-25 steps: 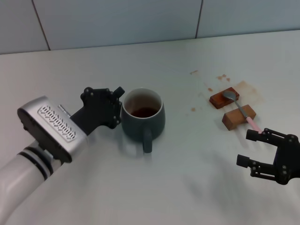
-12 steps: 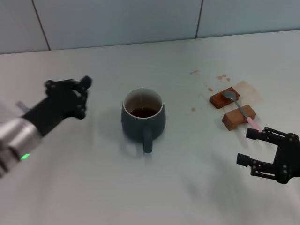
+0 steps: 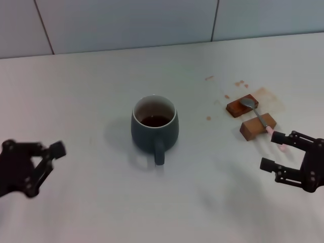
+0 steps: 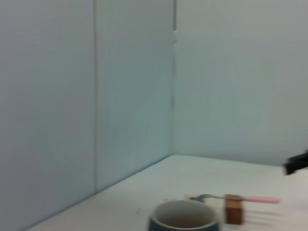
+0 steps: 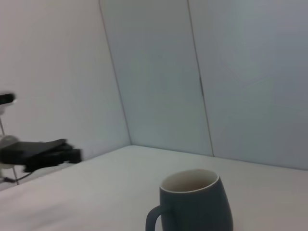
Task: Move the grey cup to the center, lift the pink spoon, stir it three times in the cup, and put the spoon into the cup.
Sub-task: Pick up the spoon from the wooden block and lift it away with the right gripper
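Note:
The grey cup [image 3: 154, 126] stands upright mid-table with its handle toward me and brown liquid inside. It also shows in the left wrist view [image 4: 183, 219] and the right wrist view [image 5: 195, 202]. The pink spoon [image 3: 260, 119] lies across two brown blocks at the right, bowl on the far block and pink handle end pointing toward me; the left wrist view shows it too [image 4: 240, 198]. My right gripper [image 3: 270, 150] is open and empty, just in front of the spoon's pink end. My left gripper [image 3: 45, 169] is shut and empty at the front left, well away from the cup.
Two brown blocks [image 3: 242, 106] [image 3: 257, 127] hold the spoon off the table. Brown stains [image 3: 223, 93] mark the white table around them. A tiled wall [image 3: 152, 20] runs along the back.
My left gripper has moved away from the cup's side and pulled back to the front left. The cup stays put. My right gripper has shifted slightly right, toward the spoon's handle.

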Action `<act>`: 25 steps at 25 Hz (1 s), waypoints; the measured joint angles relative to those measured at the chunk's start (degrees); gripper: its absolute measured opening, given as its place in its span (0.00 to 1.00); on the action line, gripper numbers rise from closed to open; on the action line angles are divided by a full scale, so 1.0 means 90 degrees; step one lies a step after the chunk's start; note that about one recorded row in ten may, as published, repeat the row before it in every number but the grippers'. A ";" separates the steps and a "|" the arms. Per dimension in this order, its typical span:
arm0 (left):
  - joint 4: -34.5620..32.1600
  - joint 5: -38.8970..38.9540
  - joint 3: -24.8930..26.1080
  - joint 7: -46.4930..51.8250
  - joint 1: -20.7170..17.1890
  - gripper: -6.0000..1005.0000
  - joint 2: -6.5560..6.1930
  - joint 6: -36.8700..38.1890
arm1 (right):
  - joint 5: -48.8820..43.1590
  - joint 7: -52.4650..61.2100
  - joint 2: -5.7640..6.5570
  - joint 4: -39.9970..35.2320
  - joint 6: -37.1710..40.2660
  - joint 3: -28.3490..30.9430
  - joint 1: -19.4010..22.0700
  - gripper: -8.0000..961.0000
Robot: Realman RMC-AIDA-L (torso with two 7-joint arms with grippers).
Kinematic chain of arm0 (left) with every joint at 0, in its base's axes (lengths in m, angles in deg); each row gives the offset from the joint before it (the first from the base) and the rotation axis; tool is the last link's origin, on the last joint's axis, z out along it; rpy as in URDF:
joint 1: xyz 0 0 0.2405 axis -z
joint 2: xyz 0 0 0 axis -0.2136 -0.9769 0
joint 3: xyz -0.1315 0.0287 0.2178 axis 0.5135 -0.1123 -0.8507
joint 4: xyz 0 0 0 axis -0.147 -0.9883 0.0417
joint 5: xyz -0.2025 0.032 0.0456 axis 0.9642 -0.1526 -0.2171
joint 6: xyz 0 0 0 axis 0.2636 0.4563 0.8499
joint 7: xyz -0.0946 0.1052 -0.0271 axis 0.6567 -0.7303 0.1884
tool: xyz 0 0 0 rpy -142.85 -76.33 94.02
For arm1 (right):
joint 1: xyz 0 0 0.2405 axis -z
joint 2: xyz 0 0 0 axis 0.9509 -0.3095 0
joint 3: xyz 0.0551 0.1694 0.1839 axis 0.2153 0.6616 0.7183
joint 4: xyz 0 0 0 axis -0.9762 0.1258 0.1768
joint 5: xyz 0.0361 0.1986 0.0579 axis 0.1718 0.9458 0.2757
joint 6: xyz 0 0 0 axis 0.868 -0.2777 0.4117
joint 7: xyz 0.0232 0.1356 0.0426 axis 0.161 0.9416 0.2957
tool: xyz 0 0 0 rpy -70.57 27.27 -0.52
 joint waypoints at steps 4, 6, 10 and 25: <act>-0.0089 -0.0029 0.0011 0.0030 -0.0261 0.00 -0.0051 0.0173 | 0.0000 0.0002 0.0000 0.0018 0.0014 0.0029 -0.0005 0.79; -0.0107 -0.0063 -0.0004 0.0009 -0.0302 0.00 -0.0052 0.0180 | 0.0000 0.0003 0.0000 0.0031 0.0018 0.0029 -0.0006 0.79; -0.0115 -0.0134 -0.0014 -0.0003 -0.0319 0.00 -0.0037 0.0107 | -0.0001 0.0004 -0.0009 0.0044 0.0060 0.0027 -0.0003 0.79; -0.0264 -0.0147 -0.0016 0.0013 -0.0402 0.45 0.0001 0.0015 | -0.0003 0.0308 -0.0083 0.0487 0.0947 0.0829 0.0163 0.79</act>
